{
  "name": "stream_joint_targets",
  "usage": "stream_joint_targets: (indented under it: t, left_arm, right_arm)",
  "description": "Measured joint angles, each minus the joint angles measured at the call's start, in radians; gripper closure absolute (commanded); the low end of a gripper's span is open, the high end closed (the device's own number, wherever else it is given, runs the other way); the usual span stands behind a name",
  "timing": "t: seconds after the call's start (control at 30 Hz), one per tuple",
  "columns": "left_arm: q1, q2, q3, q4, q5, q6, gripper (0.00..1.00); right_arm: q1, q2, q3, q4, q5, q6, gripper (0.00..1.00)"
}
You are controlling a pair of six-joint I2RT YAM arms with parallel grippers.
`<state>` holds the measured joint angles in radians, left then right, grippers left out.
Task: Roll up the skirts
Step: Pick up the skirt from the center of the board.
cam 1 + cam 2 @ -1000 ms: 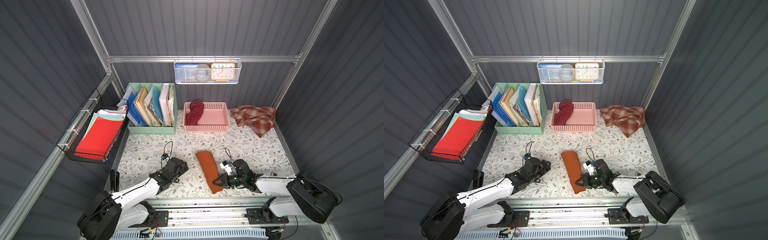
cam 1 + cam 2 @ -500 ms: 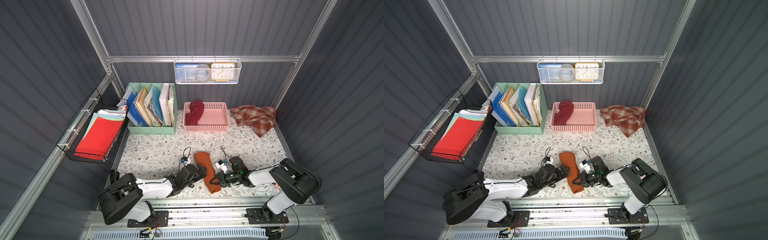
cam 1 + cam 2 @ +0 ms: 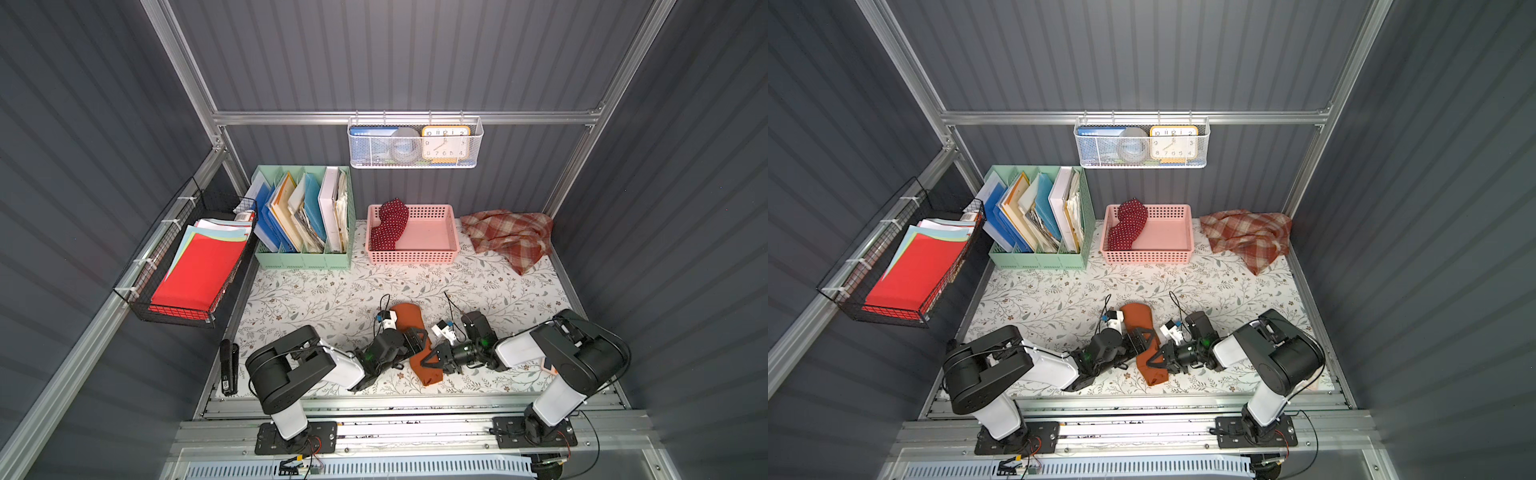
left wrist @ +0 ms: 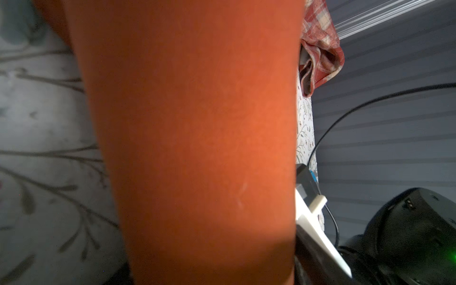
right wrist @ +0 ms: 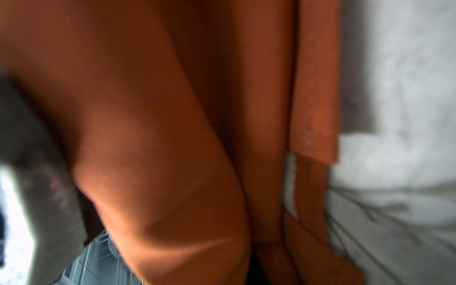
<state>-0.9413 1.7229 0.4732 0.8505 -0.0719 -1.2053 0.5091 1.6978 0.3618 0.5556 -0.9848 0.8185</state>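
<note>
Noted: the plain rust-orange cloth skirt (image 3: pixel 409 318), a long folded strip on the floral-print worktop (image 3: pixel 332 299), lies between both pincers. The right pincer (image 3: pixel 432 360) is clamped on its near edge. The left pincer (image 3: pixel 415 337) sits over the opposite side; it is apart. The red-and-cream plaid woolly skirt (image 3: pixel 507 235) lies well beyond the right pincer.

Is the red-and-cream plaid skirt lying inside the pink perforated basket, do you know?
No, the red-and-cream plaid skirt lies crumpled on the floral tabletop beside the pink perforated basket.
</note>
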Motion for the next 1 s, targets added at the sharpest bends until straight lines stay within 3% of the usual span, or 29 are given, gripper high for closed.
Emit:
stream_joint_targets:
  t: [0.1, 0.33, 0.37, 0.43, 0.67, 0.87, 1.0]
  left_arm:
    - [-0.004, 0.004, 0.000, 0.004, 0.024, 0.026, 0.37]
    - [-0.007, 0.052, 0.021, 0.001, 0.078, 0.098, 0.97]
    - [-0.007, 0.055, 0.026, 0.000, 0.084, 0.102, 1.00]
    - [-0.006, 0.055, 0.034, -0.006, 0.092, 0.121, 1.00]
    - [0.003, 0.000, 0.090, -0.159, 0.103, 0.206, 1.00]
    - [0.118, -0.026, 0.144, -0.288, 0.179, 0.311, 1.00]
    - [0.204, 0.018, 0.211, -0.335, 0.181, 0.380, 1.00]
  right_arm:
    - [-0.008, 0.012, 0.002, 0.006, -0.019, 0.000, 1.00]
    - [-0.022, 0.026, 0.014, -0.005, -0.047, 0.000, 1.00]
    - [-0.023, 0.026, 0.014, -0.006, -0.048, 0.000, 1.00]
    - [-0.028, 0.026, 0.014, -0.007, -0.051, 0.001, 0.99]
    - [-0.028, -0.064, 0.010, -0.102, -0.002, -0.001, 0.55]
    - [-0.039, -0.399, 0.029, -0.451, 0.258, -0.069, 0.24]
    - [-0.050, -0.671, 0.061, -0.750, 0.461, -0.126, 0.16]
